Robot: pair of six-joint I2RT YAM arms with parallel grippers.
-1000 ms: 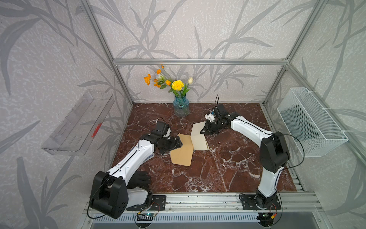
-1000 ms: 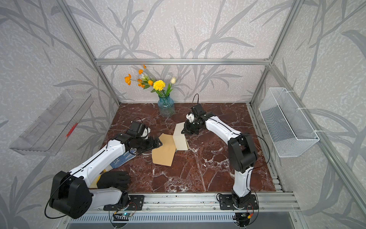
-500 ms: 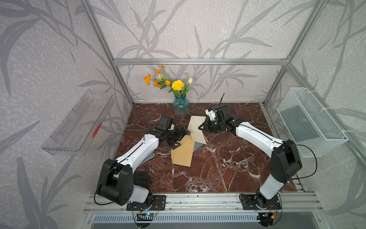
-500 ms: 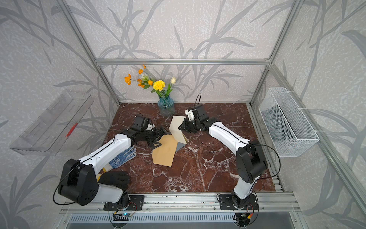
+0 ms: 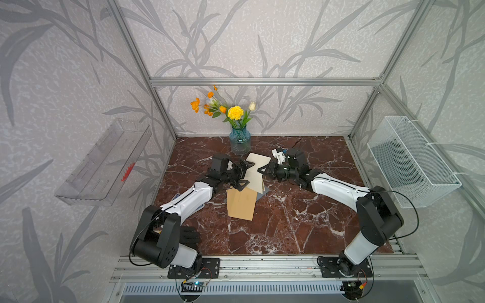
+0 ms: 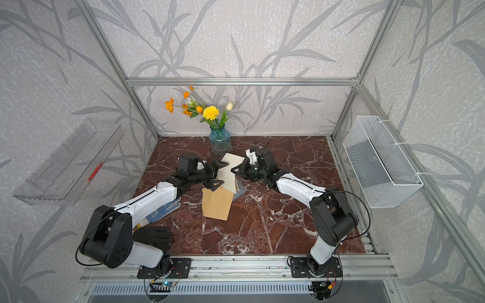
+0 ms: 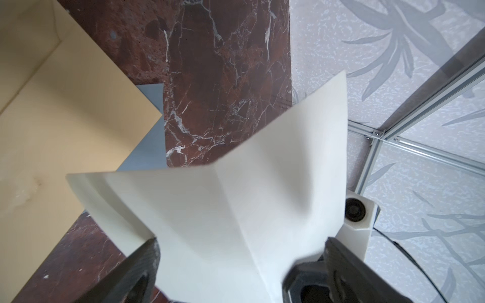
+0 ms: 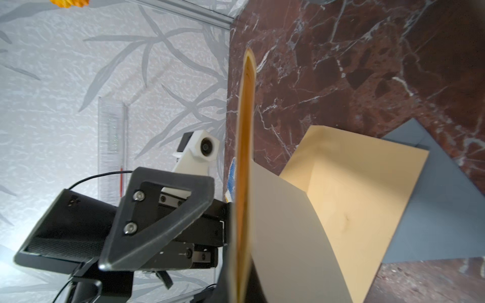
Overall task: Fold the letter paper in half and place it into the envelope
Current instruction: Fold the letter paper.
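Bench: red-brown marble top (image 5: 301, 223). Both arms reach over its far half and face each other.
Right arm (image 5: 338, 189): stretched low from its base at the near edge. The forearm slants in toward the middle and the wrist is turned toward the left arm.
Left arm (image 5: 189, 199): mirrors that pose, low and extended, with the wrist pointing at the right arm.
Envelope (image 5: 241, 207): tan and flat on the bench mid-table. Its far end rests on a grey sheet (image 5: 263, 192), under the raised paper.
Letter paper (image 5: 256, 170): cream, lifted off the bench and standing between the two end effectors, above the envelope's far end. The left wrist view shows a crease down it (image 7: 236, 223); the right wrist view sees it edge-on (image 8: 245, 157).
Right end effector (image 5: 263, 170): clamped on the paper's edge nearest the right arm.
Left end effector (image 5: 245, 174): jaws spread wide, with a finger (image 7: 141, 262) on each side of the paper's opposite edge. The paper is not pinched, and whether a finger touches it cannot be told.
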